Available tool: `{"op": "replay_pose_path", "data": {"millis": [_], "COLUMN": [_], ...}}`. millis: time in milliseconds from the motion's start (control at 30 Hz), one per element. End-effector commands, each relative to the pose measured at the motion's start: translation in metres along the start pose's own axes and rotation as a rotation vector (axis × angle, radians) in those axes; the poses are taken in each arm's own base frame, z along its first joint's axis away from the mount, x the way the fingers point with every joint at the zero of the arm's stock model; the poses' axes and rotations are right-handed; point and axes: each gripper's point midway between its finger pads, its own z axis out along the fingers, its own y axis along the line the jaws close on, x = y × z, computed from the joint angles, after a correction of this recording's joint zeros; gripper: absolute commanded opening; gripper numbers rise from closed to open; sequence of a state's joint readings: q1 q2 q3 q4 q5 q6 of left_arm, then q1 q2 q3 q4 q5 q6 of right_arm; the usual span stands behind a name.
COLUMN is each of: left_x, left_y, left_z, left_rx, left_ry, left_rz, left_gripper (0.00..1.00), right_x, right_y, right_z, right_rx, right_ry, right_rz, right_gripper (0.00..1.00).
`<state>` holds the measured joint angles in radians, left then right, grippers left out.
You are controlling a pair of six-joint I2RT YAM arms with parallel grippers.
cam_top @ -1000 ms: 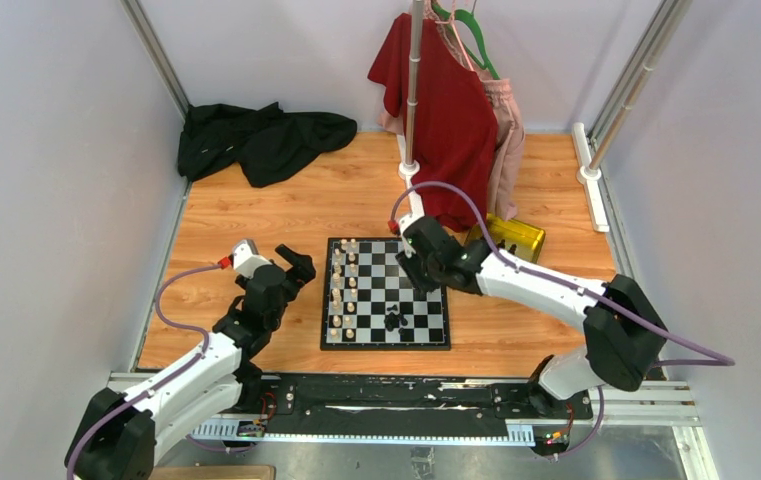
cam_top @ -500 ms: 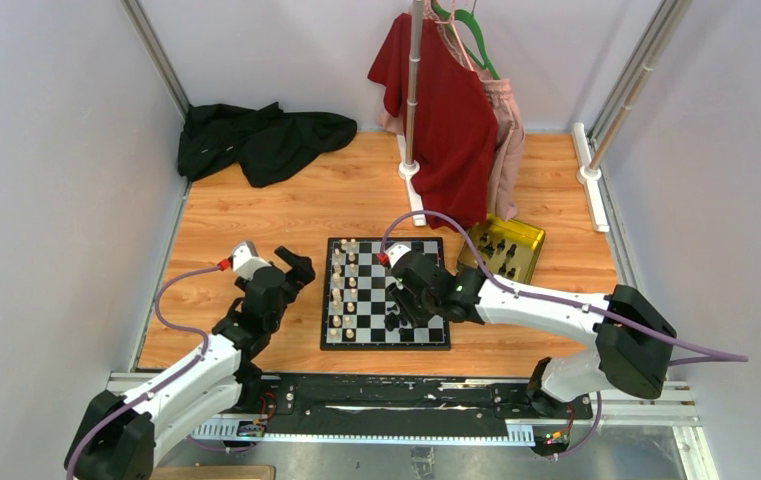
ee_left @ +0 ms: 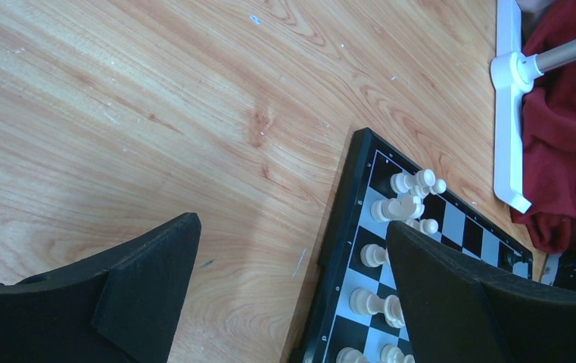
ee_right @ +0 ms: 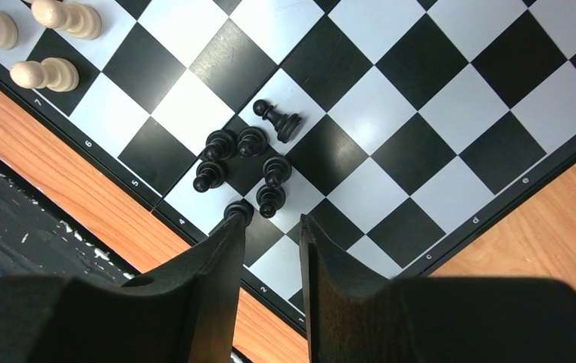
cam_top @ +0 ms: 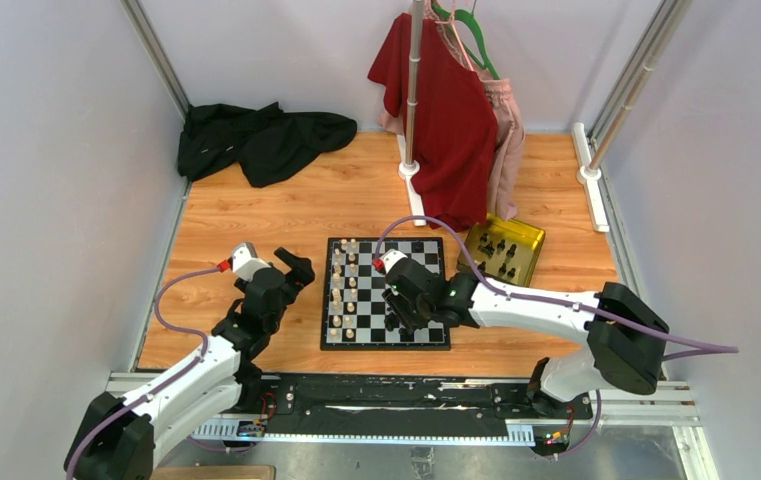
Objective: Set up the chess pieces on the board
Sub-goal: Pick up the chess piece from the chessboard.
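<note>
The chessboard (cam_top: 422, 262) lies on the wooden table between the arms. Cream-white pieces (cam_top: 344, 290) stand in two columns along its left side. Several black pawns (ee_right: 247, 170) cluster near the board's front edge, one lying on its side (ee_right: 281, 121). My right gripper (ee_right: 269, 227) hovers just over this cluster with its jaws a narrow gap apart and nothing between them; the left fingertip (ee_right: 233, 227) touches one pawn. My left gripper (ee_left: 292, 242) is wide open and empty over bare wood by the board's left edge (ee_left: 345, 227), with cream pieces (ee_left: 406, 200) beside it.
A yellow-gold tray (cam_top: 531, 240) holding more black pieces sits right of the board's far corner. A clothes rack with a red garment (cam_top: 446, 100) stands behind the board, its white foot (ee_left: 512, 113) close by. A black cloth (cam_top: 261, 135) lies at the far left.
My right arm has moved from over the middle of the board forward to the black pawn cluster at the front. The left arm has not moved.
</note>
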<state>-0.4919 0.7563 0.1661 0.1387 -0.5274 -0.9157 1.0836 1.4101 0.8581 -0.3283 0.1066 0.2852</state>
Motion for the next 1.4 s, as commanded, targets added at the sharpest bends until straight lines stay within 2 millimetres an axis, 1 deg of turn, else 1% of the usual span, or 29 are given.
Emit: {"op": "replay_pose_path", "data": {"millis": [0,600,767,900,967,1167,1367], "left_x": [-0.004,-0.003,-0.003,-0.002,-0.003,-0.005,-0.006], "left_y": [0.007,0.01,0.01,0.011,0.009,0.006,0.004], "left_z": [0.001,0.001,0.001,0.001,0.001,0.0,0.0], "left_rx": [-0.018,-0.026,-0.028,-0.029,-0.024,-0.016,-0.012], "left_ry": [-0.028,-0.031,-0.031,-0.03,-0.031,-0.031,-0.032], "left_rz": [-0.006,-0.005,-0.003,-0.002,-0.005,-0.008,-0.01], "left_gripper": [1.0,1.0,1.0,1.0,1.0,1.0,1.0], "right_x": [-0.002,0.001,0.002,0.003,0.002,-0.007,-0.017], "right_y": [0.004,0.007,0.008,0.008,0.007,0.001,-0.01], "right_z": [0.004,0.016,0.018,0.019,0.016,-0.001,-0.02], "right_rx": [0.009,0.003,0.0,0.003,0.007,0.033,0.079], "right_ry": [-0.006,0.01,0.017,0.022,0.021,-0.004,-0.035], "right_rz": [0.005,0.0,-0.003,-0.003,-0.001,0.001,-0.007], "right_gripper": [0.37,0.29,0.19,0.05,0.0,0.0,0.0]}}
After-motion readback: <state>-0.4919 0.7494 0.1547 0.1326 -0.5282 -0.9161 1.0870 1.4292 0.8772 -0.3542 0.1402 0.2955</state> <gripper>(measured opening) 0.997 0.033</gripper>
